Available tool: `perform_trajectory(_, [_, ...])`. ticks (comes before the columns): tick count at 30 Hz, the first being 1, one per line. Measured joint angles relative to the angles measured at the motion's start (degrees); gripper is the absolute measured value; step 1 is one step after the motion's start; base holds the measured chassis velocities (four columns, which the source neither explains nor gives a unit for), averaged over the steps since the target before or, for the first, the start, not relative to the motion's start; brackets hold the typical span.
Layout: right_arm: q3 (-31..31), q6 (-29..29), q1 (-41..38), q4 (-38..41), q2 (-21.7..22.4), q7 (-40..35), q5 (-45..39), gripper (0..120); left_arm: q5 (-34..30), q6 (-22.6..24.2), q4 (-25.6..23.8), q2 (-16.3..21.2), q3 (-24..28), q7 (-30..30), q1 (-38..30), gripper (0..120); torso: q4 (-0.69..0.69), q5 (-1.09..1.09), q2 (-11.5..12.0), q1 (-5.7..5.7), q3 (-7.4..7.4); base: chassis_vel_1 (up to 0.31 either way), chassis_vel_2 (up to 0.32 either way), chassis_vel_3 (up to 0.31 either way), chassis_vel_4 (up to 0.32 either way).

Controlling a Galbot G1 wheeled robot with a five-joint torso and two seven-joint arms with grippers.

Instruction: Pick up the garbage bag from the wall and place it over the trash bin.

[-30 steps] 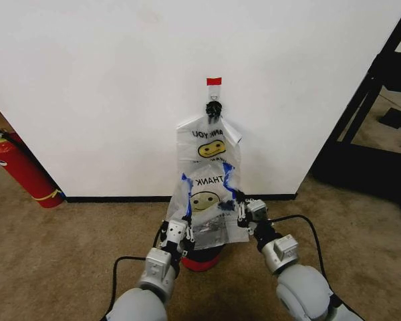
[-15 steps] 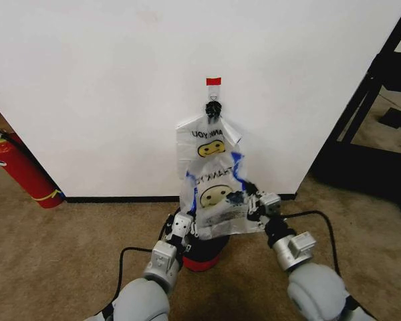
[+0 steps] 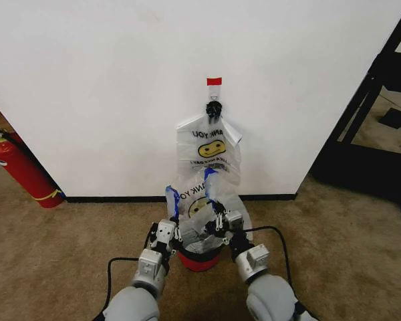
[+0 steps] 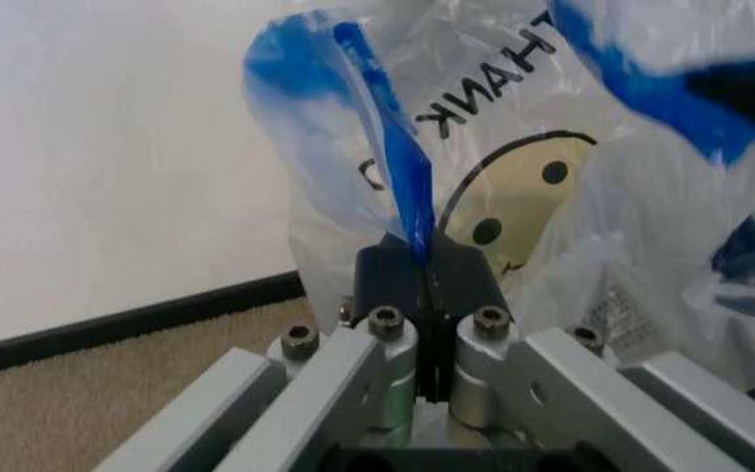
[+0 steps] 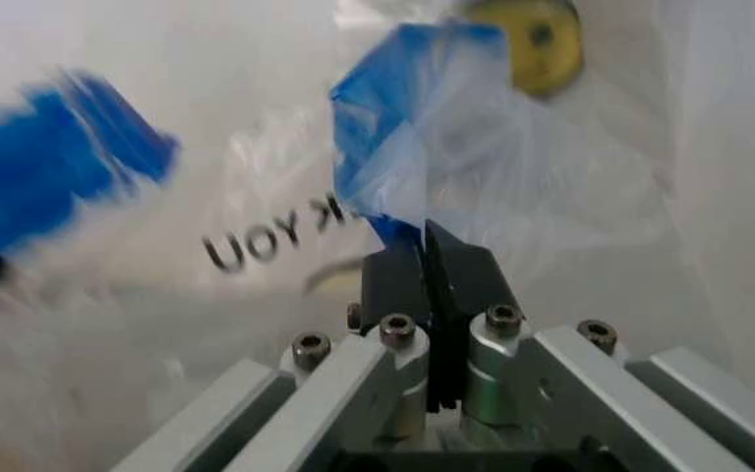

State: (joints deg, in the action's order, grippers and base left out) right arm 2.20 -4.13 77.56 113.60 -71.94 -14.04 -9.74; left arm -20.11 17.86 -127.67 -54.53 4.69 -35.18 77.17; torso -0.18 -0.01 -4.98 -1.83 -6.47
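The garbage bag, thin clear plastic with a yellow smiley and blue handles, hangs bunched between my two grippers just in front of the wall. My left gripper is shut on the bag's left blue handle. My right gripper is shut on the right blue handle. The trash bin stands directly below the bag. Its red base and a strip of black mesh show, while the bag hides its rim. In the wrist views each gripper pinches a handle tightly.
A second smiley bag hangs on the wall from a black knot under a red tag. A red fire extinguisher leans at the left. A black rack frame stands at the right. Brown carpet lies around the bin.
Both grippers have come down and closer together, the right one moving left. The bag has dropped from its spread-out position to hang just above the bin.
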Motion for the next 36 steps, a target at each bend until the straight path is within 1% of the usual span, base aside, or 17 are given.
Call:
perform_trajectory(2, [0.12,-1.67,0.85,-0.1,0.01,-1.95,-0.69,0,0.79,-0.09,-0.27,0.01,0.35,-0.05,0.69,0,-0.01,0.0,0.0,0.0,0.0,0.0,0.0,0.0,0.0])
perform_trajectory(4, [0.21,-4.05,1.39,0.55,0.3,-4.56,-3.11,0,2.13,-0.34,-0.22,0.02,1.11,-0.08,1.64,0,-0.01,0.0,0.0,0.0,0.0,0.0,0.0,0.0,0.0])
perform_trajectory(5, [0.21,-4.05,1.39,0.55,0.3,-4.56,-3.11,0,2.13,-0.34,-0.22,0.02,1.11,-0.08,1.64,0,-0.01,0.0,0.0,0.0,0.0,0.0,0.0,0.0,0.0])
perform_trajectory(10, [-0.51,-9.69,0.47,2.2,0.01,-9.35,-8.93,0,5.13,-0.94,0.8,-0.25,2.83,-0.08,3.5,0,0.0,0.0,0.0,0.0,0.0,0.0,0.0,0.0,0.0])
perform_trajectory(12, [-0.56,-9.92,0.37,2.23,-0.06,-9.53,-9.2,0,5.18,-0.94,0.8,-0.25,2.88,-0.08,3.54,0,0.0,0.0,0.0,0.0,0.0,0.0,0.0,0.0,0.0])
perform_trajectory(15, [-1.71,-13.62,-1.04,2.5,-1.43,-12.28,-14.93,0,5.55,-0.94,0.8,-0.16,3.19,-0.08,3.91,0,0.0,0.0,0.0,0.0,0.0,0.0,0.0,0.0,0.0])
perform_trajectory(18, [-2.78,-14.95,-1.96,1.97,-2.84,-12.39,-16.71,0,5.53,-0.92,2.19,-0.48,4.16,-0.09,3.52,0,0.01,0.0,0.0,0.0,0.0,0.0,0.0,0.0,0.0])
perform_trajectory(21, [-3.04,-15.14,-2.09,2.02,-3.06,-12.36,-16.87,0,5.27,-0.81,3.35,-1.09,4.67,-0.3,2.71,0,0.01,0.0,0.0,0.0,0.0,0.0,0.0,0.0,0.0])
perform_trajectory(25, [-1.82,-15.14,0.39,5.06,-0.97,-12.85,-16.87,0,4.04,-0.66,4.26,-1.45,4.83,-1.1,2.38,0,0.0,0.01,0.0,0.0,0.0,0.0,0.0,0.0,0.0])
perform_trajectory(28, [0.75,-14.91,4.87,9.44,2.43,-13.01,-16.61,0,4.04,-1.19,4.07,-0.45,4.5,-0.88,3.28,0,0.0,0.01,0.0,0.0,0.0,0.0,0.0,0.0,0.0])
perform_trajectory(30, [1.4,-14.77,5.98,10.32,3.11,-13.01,-16.47,0,4.02,-1.24,4.04,-0.28,4.51,-0.85,3.29,0,0.0,0.01,0.0,0.0,0.0,0.0,0.0,0.0,0.0])
perform_trajectory(32, [3.17,-14.42,9.17,12.58,4.7,-12.64,-16.2,0,3.48,-1.27,3.97,0.5,4.84,-0.68,2.84,0,0.0,0.01,0.0,0.0,0.0,0.0,0.0,0.0,0.0])
perform_trajectory(36, [5.47,-13.67,14.03,13.72,7.03,-10.16,-14.62,0,1.6,-0.33,3.84,1.72,6.29,-0.62,1.3,0,-0.01,0.01,0.0,0.0,0.0,0.0,0.0,0.0,0.0])
